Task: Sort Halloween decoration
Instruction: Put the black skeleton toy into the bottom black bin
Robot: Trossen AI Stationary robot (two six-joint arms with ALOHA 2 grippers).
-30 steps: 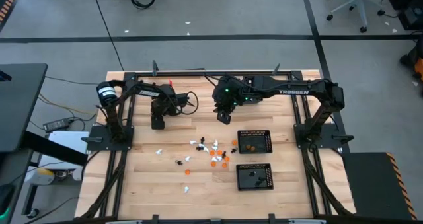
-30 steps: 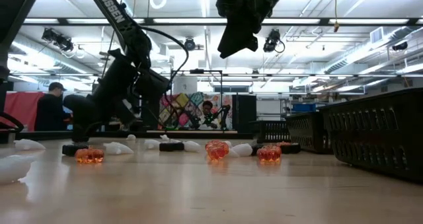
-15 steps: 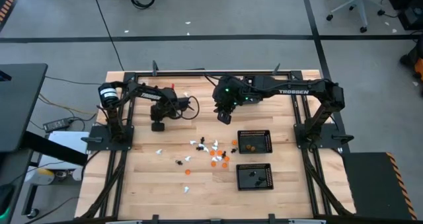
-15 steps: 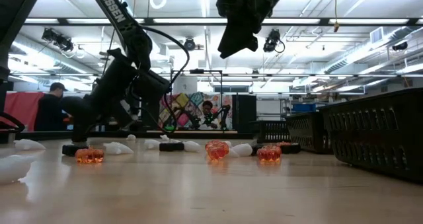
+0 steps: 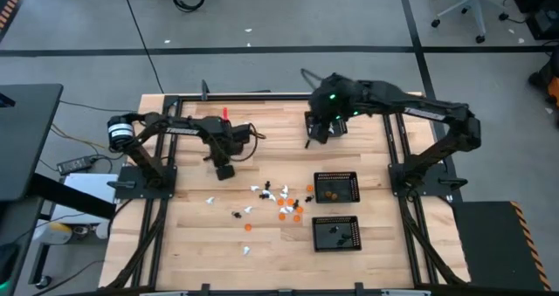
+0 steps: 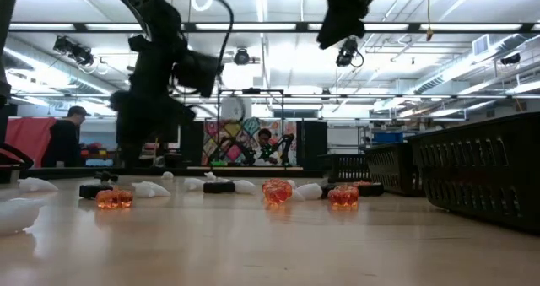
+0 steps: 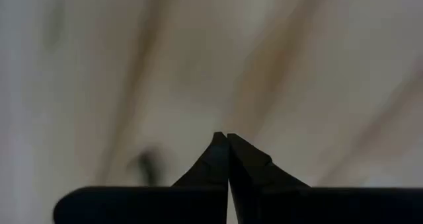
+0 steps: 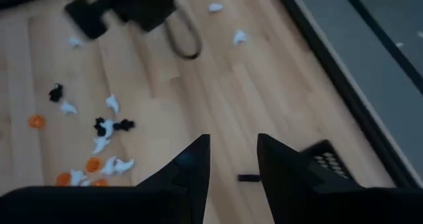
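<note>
Bg person (image 6: 66,138) only in low view; left tool (image 7: 227,139) together, right tool (image 8: 232,151) apart

Tiny white, orange and black figures (image 5: 278,201) lie scattered mid-table.

A robotics lab is showing itself: a framed wooden workbench (image 5: 192,235), grey floor with taped lines, office chair (image 5: 460,6), ceiling strip lights (image 6: 253,26).

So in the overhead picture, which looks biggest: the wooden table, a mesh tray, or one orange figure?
1. Wooden table, by far.
2. Mesh tray; the second tray looks about the same size, so I wouldn't rank them apart.
3. Orange figure, a mere speck.
</note>
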